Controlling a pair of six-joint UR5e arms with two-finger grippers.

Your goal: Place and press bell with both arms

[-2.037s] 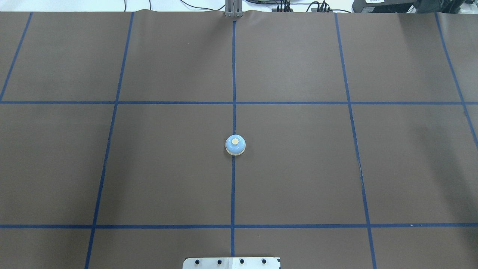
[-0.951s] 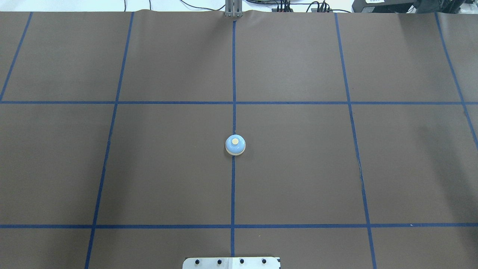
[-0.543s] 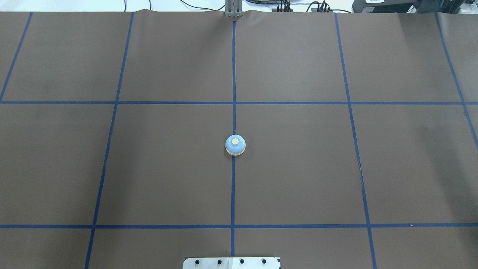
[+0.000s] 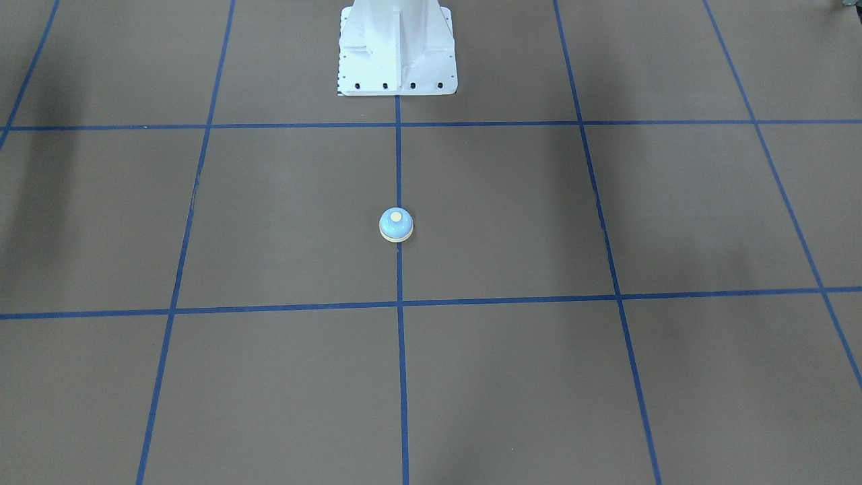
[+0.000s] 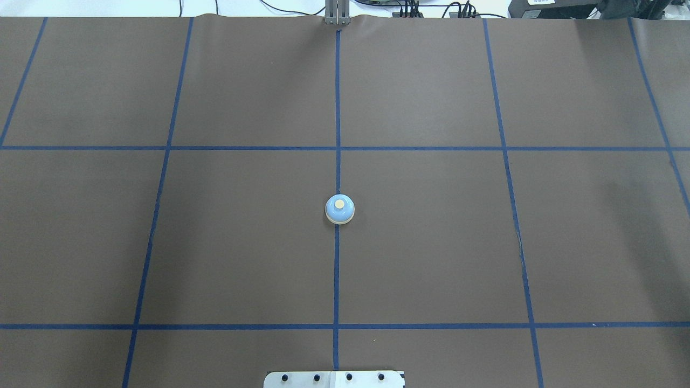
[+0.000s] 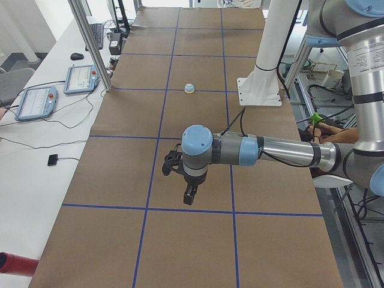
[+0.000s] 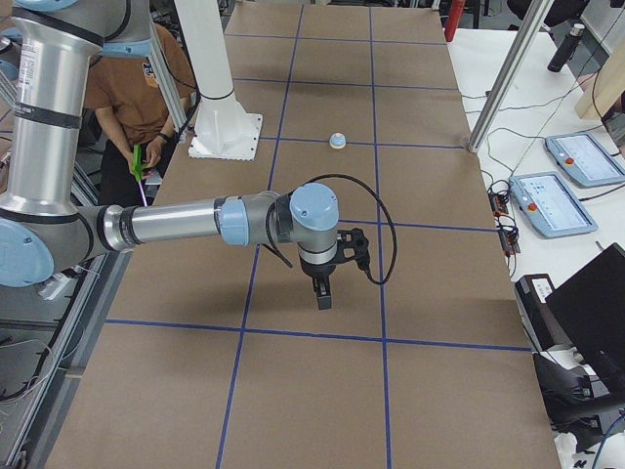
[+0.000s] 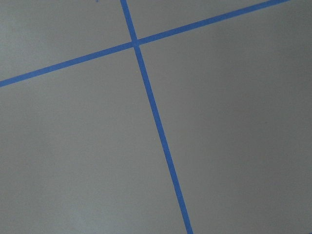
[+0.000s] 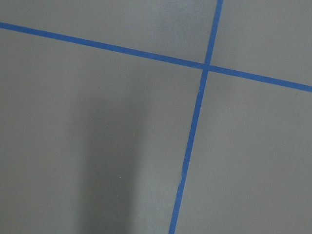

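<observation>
One bell — pedestal well apart

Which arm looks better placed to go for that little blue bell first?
Right, but only barely. The small light-blue dome-shaped bell sits on the blue tape centre line, a shade toward the robot's right. The left claw and the right claw both hang far from it, toward opposite table ends.

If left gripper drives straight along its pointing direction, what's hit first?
Probably only the brown table cover, near a blue tape line. The left gripper points down; the bell sits far off that line.
</observation>
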